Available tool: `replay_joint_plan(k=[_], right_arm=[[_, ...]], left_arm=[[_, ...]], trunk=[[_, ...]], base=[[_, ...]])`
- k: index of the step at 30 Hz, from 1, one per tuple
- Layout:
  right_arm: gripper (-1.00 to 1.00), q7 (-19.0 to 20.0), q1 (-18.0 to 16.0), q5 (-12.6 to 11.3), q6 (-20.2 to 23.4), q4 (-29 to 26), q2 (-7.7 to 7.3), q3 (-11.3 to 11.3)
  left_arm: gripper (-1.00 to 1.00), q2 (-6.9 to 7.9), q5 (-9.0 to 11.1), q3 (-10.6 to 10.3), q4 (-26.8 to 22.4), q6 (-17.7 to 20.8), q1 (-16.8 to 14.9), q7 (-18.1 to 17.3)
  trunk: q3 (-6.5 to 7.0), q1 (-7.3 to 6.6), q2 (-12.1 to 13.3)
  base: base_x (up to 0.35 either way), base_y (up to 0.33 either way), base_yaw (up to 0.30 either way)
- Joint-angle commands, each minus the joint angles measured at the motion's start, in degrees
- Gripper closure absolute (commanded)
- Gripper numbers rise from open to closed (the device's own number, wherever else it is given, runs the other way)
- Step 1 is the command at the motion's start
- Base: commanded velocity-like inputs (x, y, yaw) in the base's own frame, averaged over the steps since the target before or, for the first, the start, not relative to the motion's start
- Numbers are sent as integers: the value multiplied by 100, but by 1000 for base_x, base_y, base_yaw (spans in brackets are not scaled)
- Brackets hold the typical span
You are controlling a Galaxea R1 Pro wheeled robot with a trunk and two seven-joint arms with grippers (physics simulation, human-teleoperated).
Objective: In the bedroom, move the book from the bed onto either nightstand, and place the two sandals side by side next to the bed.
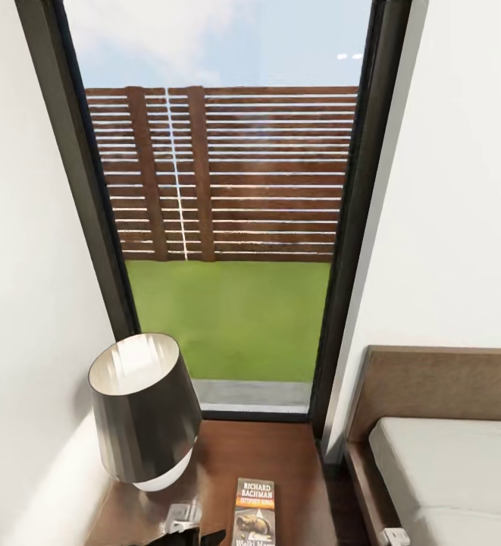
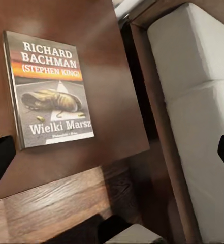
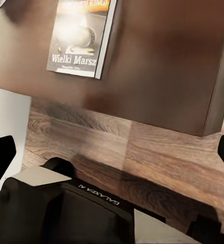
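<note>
The book (image 1: 254, 513) is lying flat on top of the nightstand (image 1: 280, 455), face up, with the white name "RICHARD BACHMAN" showing. It is sitting toward the front edge of the nightstand, and nothing is holding it. In the left wrist view the book (image 2: 50, 91) is lying with bare brown wood all around it, and its right edge is staying well back from the nightstand's (image 2: 112, 76) side edge.

A lamp (image 1: 144, 409) with a dark shade is standing at the nightstand's left side, just beside the book but not touching it. The back half of the nightstand, toward the window (image 1: 227, 227), is bare wood.

The bed (image 1: 447, 455) is standing to the right of the nightstand, with only a thin dark gap between the 2. Its white mattress (image 2: 203, 127) is sitting inside the brown frame.

In the right wrist view the book (image 3: 81, 38) is lying near the nightstand's front edge, and the wood floor (image 3: 142, 152) is showing below that edge.

The left gripper's (image 2: 114, 152) 2 fingers are spread wide apart and holding nothing. One dark fingertip (image 2: 0, 157) is showing at each side of that view. The right gripper's (image 3: 114, 152) 2 fingers are also spread wide apart and holding nothing, over the floor in front of the nightstand.
</note>
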Motion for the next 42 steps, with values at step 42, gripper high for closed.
replay_joint_plan(k=[42], right_arm=[[-100,15,609,-77,-118,585,2,15]], left_arm=[[-100,3,96,-11,1982,-1643,399,1060]], trunk=[[749,-923,1683]], base=[[0,0,0]])
